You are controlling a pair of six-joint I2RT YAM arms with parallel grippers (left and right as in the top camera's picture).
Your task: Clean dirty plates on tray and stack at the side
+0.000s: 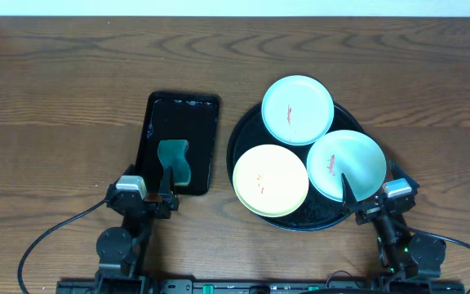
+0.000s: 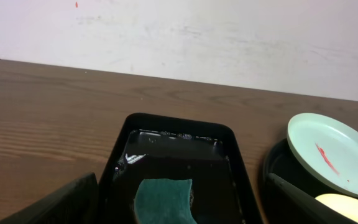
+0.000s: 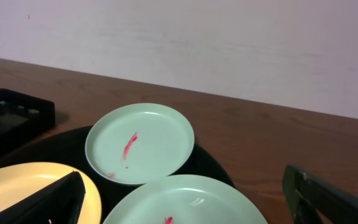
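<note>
Judged to be at the very start: 3 plates inside round tray (image 1: 300, 222), none stacked at the side. Far mint plate (image 1: 298, 109), yellow plate (image 1: 270, 180) at near-left, near mint plate (image 1: 346, 165) at near-right, crowded rim to rim. Red smears on both mint plates, fainter marks on the yellow.

Left gripper (image 1: 160, 181) spread wide and empty, poised at near end of rectangular tray (image 1: 202, 114), above green sponge (image 1: 174, 161). Right gripper (image 1: 371, 192) likewise spread wide and empty, at near rim of the near mint plate.

Step in hand, probably fetching the sponge:
- Drop straight down and straddle the sponge across its narrow waist.
- Pinch without scraping the tray floor.
- Lift clear of the wall before crossing over.
- Steady 1 plate by its rim with the right, away from the smear.

Hard to make out:
- Near edge of sponge cut off in left wrist view; cannot tell whether fingers touch it.
- Wet sheen in rectangular tray, depth unreadable.
- Near mint plate cropped in right wrist view.
- No marked stacking spot.
</note>
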